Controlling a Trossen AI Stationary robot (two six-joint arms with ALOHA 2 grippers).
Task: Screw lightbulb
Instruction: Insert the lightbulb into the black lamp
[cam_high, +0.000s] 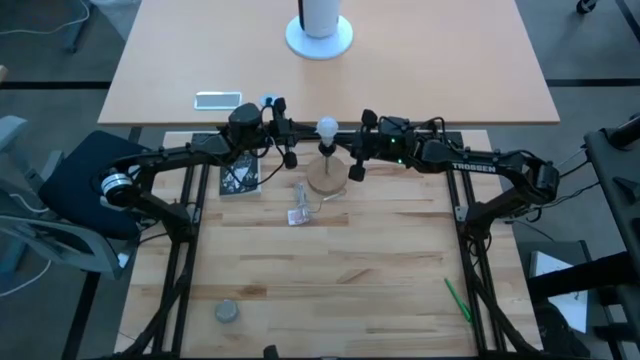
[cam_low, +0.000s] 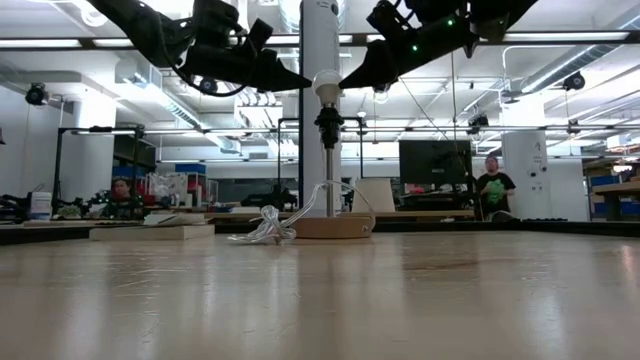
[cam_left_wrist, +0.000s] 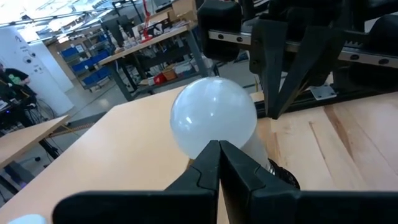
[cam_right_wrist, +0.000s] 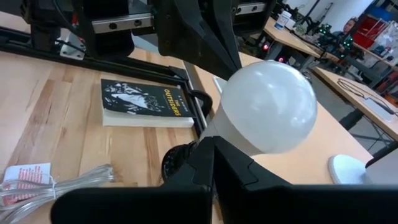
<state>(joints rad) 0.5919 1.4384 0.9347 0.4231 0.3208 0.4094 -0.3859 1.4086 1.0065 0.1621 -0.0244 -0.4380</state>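
The white frosted lightbulb (cam_low: 327, 82) stands upright with its base in the black socket (cam_low: 328, 122). The socket sits on a thin stem rising from the round wooden disc (cam_high: 327, 177) at the table's far middle. My left gripper (cam_low: 306, 86) is shut, with its tips at the bulb's left side. My right gripper (cam_low: 345, 83) is shut, with its tips at the bulb's right side. The bulb fills the left wrist view (cam_left_wrist: 214, 115) and the right wrist view (cam_right_wrist: 267, 106), and it also shows in the high view (cam_high: 326, 127). My left gripper has its shut fingertips (cam_left_wrist: 211, 152) against the lower side of the bulb's globe (cam_left_wrist: 214, 134). It comes from the table's left, slanting slightly down. The bulb stays upright in the socket. My right gripper has its shut fingertips (cam_right_wrist: 208, 149) against the bulb's tapering neck (cam_right_wrist: 227, 134), just below the globe. It comes from the table's right, slanting slightly down.
A book (cam_high: 240, 177) lies left of the disc. A bundled clear cord (cam_high: 300, 212) lies just in front of it. A grey puck (cam_high: 227, 312) and a green pen (cam_high: 457, 298) lie near the front edge. On the table behind stand a white round base (cam_high: 319, 38) and a white flat device (cam_high: 218, 99).
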